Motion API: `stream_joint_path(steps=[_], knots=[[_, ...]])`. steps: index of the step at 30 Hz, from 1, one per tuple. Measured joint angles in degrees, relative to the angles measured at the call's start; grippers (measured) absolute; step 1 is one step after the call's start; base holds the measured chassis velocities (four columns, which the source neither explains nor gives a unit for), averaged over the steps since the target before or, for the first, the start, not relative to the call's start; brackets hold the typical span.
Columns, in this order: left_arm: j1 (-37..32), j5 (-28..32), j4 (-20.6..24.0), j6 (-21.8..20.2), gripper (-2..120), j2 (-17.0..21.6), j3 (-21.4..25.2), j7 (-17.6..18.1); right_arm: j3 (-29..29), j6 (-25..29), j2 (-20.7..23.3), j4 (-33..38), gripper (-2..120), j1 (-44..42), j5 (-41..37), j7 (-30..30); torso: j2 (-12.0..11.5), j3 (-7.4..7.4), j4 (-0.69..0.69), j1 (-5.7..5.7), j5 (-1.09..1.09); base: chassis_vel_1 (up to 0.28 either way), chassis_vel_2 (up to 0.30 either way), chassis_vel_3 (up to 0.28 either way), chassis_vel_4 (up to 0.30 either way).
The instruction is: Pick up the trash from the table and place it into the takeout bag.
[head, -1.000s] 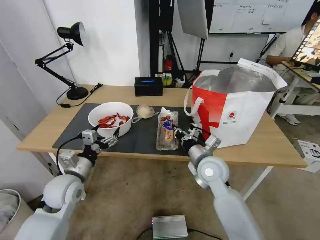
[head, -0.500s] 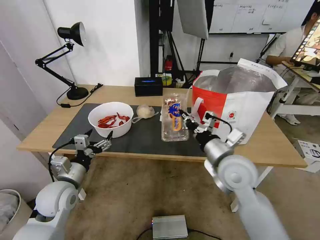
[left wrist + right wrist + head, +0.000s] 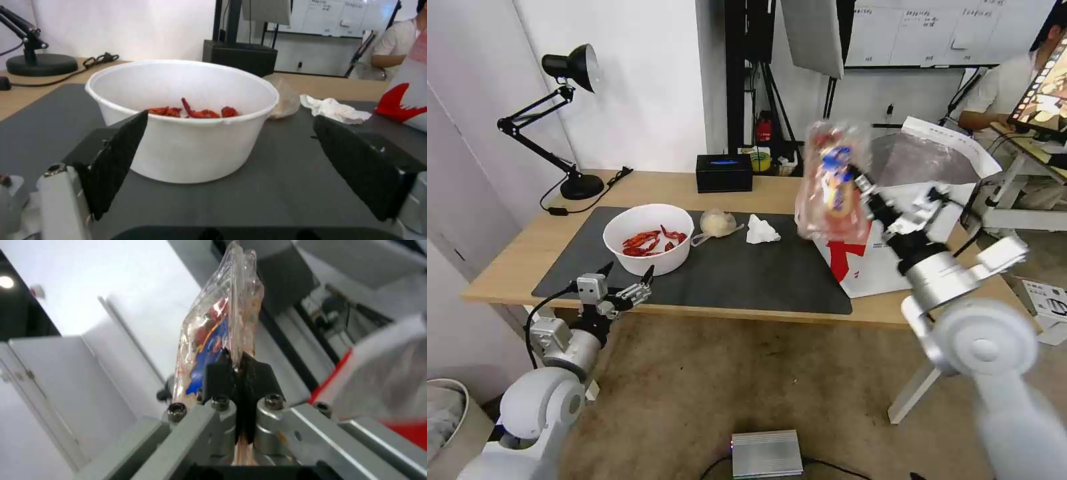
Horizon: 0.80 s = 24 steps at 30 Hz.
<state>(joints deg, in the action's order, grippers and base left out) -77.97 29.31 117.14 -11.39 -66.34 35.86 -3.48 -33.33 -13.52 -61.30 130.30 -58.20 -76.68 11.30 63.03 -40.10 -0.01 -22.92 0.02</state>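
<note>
2 grippers, right gripper [image 3: 867, 193] clamping plastic tray [image 3: 832, 183], left gripper [image 3: 625, 280] spread wide

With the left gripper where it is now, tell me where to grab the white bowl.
Probably the near rim of the white bowl, coming from the table's front edge, one finger inside the wall and one outside. The bowl stands upright and looks too wide for the open left gripper to span.

tray [image 3: 834, 187]: clear glossy plastic | table [image 3: 680, 183]: light wood | mat [image 3: 747, 273]: matt dk grey
</note>
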Motion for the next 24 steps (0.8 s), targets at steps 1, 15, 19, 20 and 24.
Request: stream_joint_path(steps=[1,15,19,20,24], knots=[[-0.2,-0.2,0.0,0.1,100,-0.1,0.0,-0.1,-1.1,0.4,1.3,-0.4,0,0.8,-1.7,0.2,0.0,0.0,0.0,0.0,-0.01,0.0,0.0,0.0,0.0],[-0.7,-0.6,0.3,0.4,100,-0.8,0.5,-0.5,-3.9,1.4,8.4,-8.7,0,11.1,-9.5,7.2,0.0,0.0,0.01,0.0,0.0,0.0,0.0,0.0,0.0],[-0.8,-0.4,0.4,0.4,100,-0.6,0.9,-0.5,-3.0,1.4,9.1,-10.9,0,13.5,-10.6,10.0,0.0,0.0,0.01,0.0,-0.01,0.0,0.0,0.0,0.0],[-0.9,-0.3,0.4,0.4,100,-0.6,1.1,-0.5,-2.6,1.4,9.4,-11.9,0,14.8,-11.5,11.7,0.0,0.0,0.01,0.0,-0.01,0.0,0.0,0.0,0.0],[-1.2,-0.2,0.7,0.4,100,-0.5,1.4,-0.5,-1.4,0.9,9.8,-15.1,0,19.4,-14.8,17.1,0.0,0.0,0.01,0.0,-0.02,0.0,0.0,0.0,0.0]])
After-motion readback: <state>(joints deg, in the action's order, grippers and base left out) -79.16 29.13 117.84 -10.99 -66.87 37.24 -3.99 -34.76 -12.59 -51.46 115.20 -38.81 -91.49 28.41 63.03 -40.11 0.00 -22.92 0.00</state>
